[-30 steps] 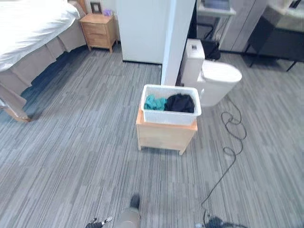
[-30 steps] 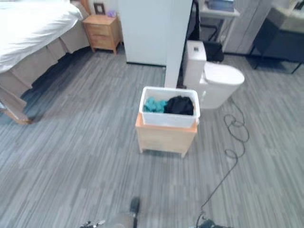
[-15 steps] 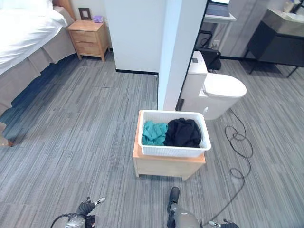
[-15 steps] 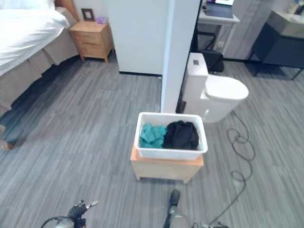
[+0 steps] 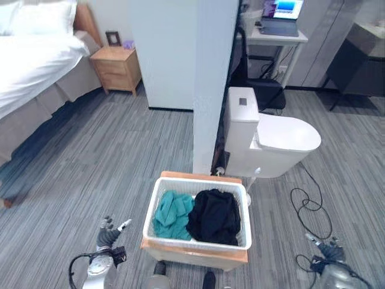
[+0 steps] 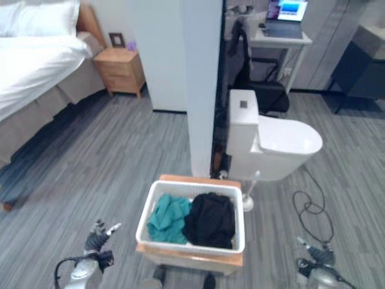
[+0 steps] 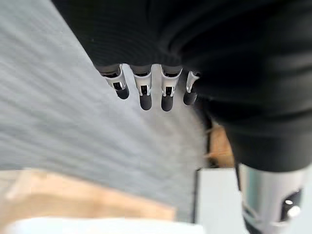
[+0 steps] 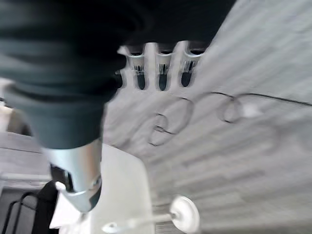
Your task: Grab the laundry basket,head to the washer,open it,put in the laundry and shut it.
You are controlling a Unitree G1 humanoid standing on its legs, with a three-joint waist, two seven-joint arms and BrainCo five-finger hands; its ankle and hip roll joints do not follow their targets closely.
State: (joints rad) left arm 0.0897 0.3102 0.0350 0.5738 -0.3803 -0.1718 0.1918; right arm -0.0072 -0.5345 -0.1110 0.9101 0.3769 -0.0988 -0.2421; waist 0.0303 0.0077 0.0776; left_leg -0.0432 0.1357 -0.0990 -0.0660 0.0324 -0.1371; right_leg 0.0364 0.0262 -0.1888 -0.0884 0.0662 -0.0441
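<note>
A white slatted laundry basket (image 5: 157, 205) sits on a low wooden stand (image 5: 198, 256) near the bottom middle of the eye views. It holds a teal cloth (image 5: 172, 213) and a black cloth (image 5: 213, 216). My left hand (image 5: 108, 233) hangs low to the left of the basket, apart from it, its fingers relaxed and holding nothing. My right hand (image 5: 326, 251) hangs low at the right, well clear of the basket, also relaxed and empty. In the wrist views the left fingers (image 7: 144, 93) and right fingers (image 8: 161, 78) hang over grey floor.
A white pillar (image 5: 212, 78) rises just behind the basket, with a white toilet (image 5: 277, 143) to its right. A bed (image 5: 30, 72) and wooden nightstand (image 5: 118, 67) stand at the far left. A desk with a laptop (image 5: 283, 12) is at the back right.
The whole picture has shifted: the camera has come closer, so basket and stand now lie near the bottom edge. Both hands now show more fully beside the basket.
</note>
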